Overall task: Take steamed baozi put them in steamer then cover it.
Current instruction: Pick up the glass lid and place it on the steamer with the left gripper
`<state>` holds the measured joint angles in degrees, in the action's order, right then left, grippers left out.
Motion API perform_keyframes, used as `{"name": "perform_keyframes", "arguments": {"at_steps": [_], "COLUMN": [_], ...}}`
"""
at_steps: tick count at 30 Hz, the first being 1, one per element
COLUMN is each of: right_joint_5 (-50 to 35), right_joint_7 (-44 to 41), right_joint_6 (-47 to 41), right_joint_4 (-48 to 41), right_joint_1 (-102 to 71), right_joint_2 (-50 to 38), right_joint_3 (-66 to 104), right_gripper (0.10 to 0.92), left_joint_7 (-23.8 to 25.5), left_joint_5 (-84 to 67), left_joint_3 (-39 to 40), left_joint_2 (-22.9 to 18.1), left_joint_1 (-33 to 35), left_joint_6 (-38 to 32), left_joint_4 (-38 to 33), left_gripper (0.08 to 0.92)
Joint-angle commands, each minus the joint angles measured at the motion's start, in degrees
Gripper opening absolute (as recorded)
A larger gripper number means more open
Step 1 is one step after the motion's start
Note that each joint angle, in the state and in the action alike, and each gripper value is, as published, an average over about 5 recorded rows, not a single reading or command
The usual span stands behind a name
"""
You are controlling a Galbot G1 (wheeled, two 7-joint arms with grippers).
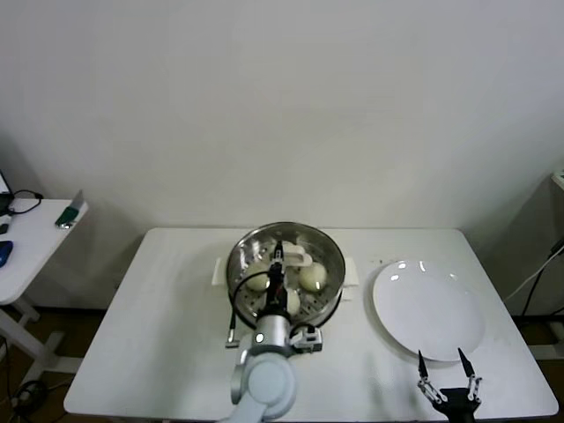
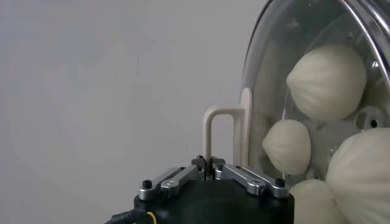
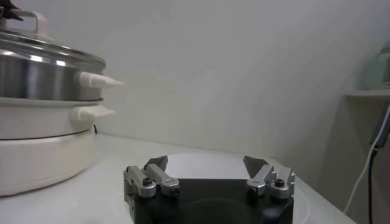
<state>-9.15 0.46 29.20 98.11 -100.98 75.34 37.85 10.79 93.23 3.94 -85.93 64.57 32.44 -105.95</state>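
Note:
The steamer (image 1: pixel 328 256) stands at the table's middle on its cream-white base (image 3: pixel 36 152). The clear glass cover (image 2: pixel 268 79) lies on the steamer's rim, also seen in the right wrist view (image 3: pixel 42 47). Several cream-white baozi (image 2: pixel 329 79) lie inside under the glass, seen from the head too (image 1: pixel 313 276). My left gripper (image 2: pixel 209 167) is above the steamer (image 1: pixel 278 264), shut on the cover's cream-white bar handle (image 2: pixel 214 122). My right gripper (image 1: pixel 443 359) is open and empty, low at the front right, by the near edge of the white plate (image 1: pixel 432 308).
The flat white plate (image 3: pixel 183 163) lies right of the steamer with nothing on it. A side table (image 1: pixel 35 238) with small items stands at the far left. A shelf and a cable (image 3: pixel 372 164) are at the far right.

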Motion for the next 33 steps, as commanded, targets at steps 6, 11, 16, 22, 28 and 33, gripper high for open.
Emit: {"name": "perform_keyframes", "arguments": {"at_steps": [6,11,16,22,28,33], "right_joint_5": [0.2,0.2,0.2,1.0,-2.1,-5.0], "right_joint_7": [0.1,-0.1,-0.4,-1.0,0.2,1.8], "right_joint_6": [0.5,0.6,0.4,-0.9,-4.2,-4.5], "right_joint_4": [-0.3,-0.2,-0.1,0.1,1.1,2.1], "right_joint_1": [0.3,0.4,0.5,0.6,0.2,-1.6], "right_joint_2": [0.1,0.0,0.1,0.5,0.2,-2.3], "right_joint_3": [0.0,0.0,0.1,0.0,-0.6,-1.1], "right_gripper": [0.823,0.823,0.823,0.823,0.823,0.823], "left_joint_7": [1.1,2.1,3.6,4.4,-1.0,-8.0], "left_joint_5": [1.4,1.1,-0.2,-5.8,-20.3,-38.0], "left_joint_3": [-0.1,0.2,1.6,2.8,0.8,-6.4], "left_joint_2": [0.6,1.4,2.4,5.7,10.4,11.3], "left_joint_1": [-0.2,0.1,0.8,1.8,4.8,10.1], "left_joint_6": [-1.0,-1.5,-1.7,-1.4,-4.2,-11.6], "left_joint_4": [0.1,-1.6,-5.8,-11.8,-17.8,-21.0], "left_gripper": [0.139,0.168,0.302,0.475,0.674,0.791]}}
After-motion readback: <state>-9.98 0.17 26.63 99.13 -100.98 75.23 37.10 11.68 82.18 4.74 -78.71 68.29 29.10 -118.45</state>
